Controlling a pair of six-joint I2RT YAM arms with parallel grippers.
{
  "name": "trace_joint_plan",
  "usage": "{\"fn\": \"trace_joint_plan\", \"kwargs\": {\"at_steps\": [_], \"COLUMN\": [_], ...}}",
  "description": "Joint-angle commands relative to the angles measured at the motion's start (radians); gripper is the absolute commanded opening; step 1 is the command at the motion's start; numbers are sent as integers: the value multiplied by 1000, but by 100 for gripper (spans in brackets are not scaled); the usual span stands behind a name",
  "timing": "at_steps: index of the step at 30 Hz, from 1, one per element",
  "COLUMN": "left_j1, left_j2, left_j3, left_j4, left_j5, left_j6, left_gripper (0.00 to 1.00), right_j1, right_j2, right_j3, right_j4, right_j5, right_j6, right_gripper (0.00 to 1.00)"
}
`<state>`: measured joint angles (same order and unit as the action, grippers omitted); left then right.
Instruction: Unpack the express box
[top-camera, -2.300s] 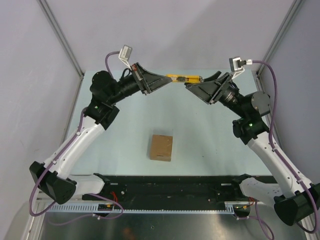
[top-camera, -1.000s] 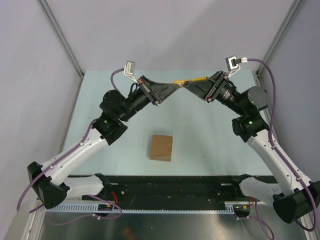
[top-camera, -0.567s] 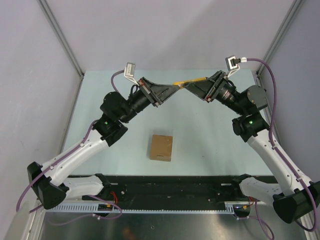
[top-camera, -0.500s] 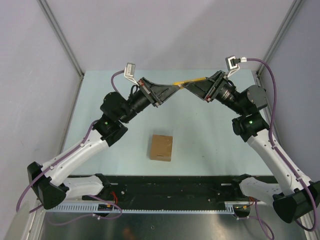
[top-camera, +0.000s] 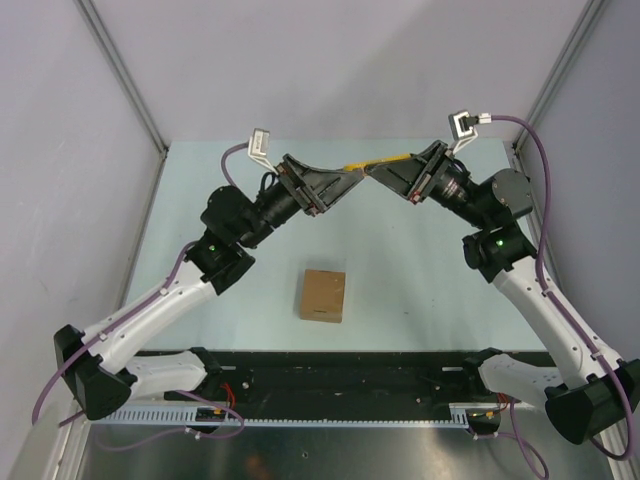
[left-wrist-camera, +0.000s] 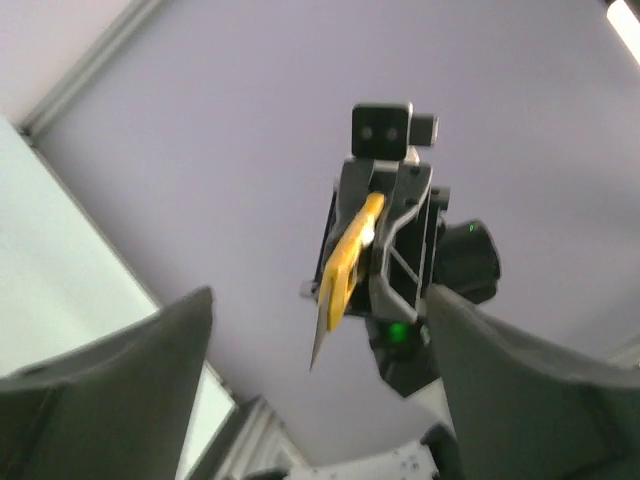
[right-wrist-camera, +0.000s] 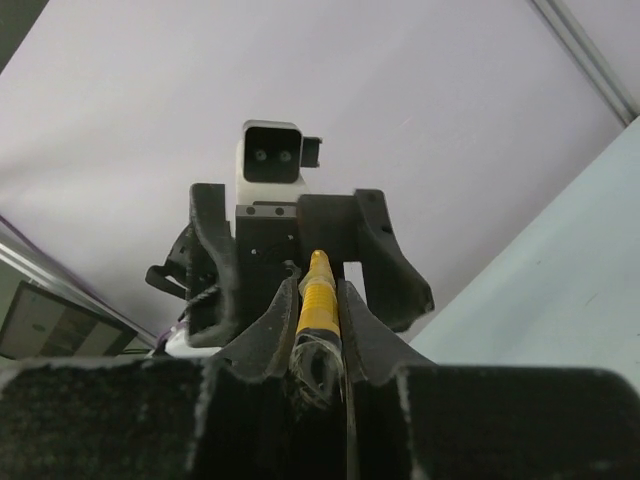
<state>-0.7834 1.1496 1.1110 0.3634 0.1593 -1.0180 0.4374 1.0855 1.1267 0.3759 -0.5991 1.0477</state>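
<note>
Gripping the yellow utility knife (left-wrist-camera: 350, 250) at its handle, the right tool (right-wrist-camera: 318, 292) is clamped shut on it. The left tool (left-wrist-camera: 318, 296) faces it, spread wide and holding nothing. Below both tools, toward the arm bases, the express box (top-camera: 323, 294) sits on the tabletop (top-camera: 420, 270), flaps apparently shut. Cutting and emptying seem left to do. No legible writing.

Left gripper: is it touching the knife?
Apart. The left wrist view shows the left gripper open, with clear space on either side of the knife.
</note>
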Motion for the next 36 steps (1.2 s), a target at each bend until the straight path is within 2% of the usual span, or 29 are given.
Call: {"fn": "trace_joint_plan", "kwargs": {"at_steps": [1,8,12,13,14,19,21,22,24,25,26,28,33,36], "left_j1": [-2,36,93,99,104,108,108,108,108,108,108,107,108,110], "left_j2": [-34,-108,-79,-52,-41,-5,13,21,32,33,35,33,35,33], "left_j3": [-3,-26,27,42,71,101,115,127,133,136,136,135,133,128], "left_j4": [-17,-17,-18,-18,-20,-29,-29,-29,-27,-29,-27,-29,-27,-27], "left_j5": [-15,15,199,297,336,433,462,483,496,499,496,493,487,497], "left_j6": [91,203,229,252,266,277,271,269,268,268,269,266,269,274], "left_gripper": [100,100,100,100,100,99,93,80,67,55,51,45,40,44], "right_j1": [-15,-46,-49,-49,-51,-49,-46,-46,-45,-43,-45,-43,-42,-42], "right_j2": [-19,-33,-30,-30,-29,-24,-22,-21,-21,-21,-18,-18,-10,-13], "right_j3": [48,50,48,48,50,48,50,48,48,48,48,48,48,48], "right_j4": [8,23,27,37,41,87,87,89,89,90,90,90,81,64], "right_j5": [10,-53,-128,-140,-149,-209,-215,-217,-220,-222,-228,-234,-274,-284], "right_j6": [-40,-29,-20,-18,-8,29,34,34,34,34,34,32,14,-9], "right_gripper": [0,0,0,0,0,0,0,0,0,0,0,0,0,0]}}
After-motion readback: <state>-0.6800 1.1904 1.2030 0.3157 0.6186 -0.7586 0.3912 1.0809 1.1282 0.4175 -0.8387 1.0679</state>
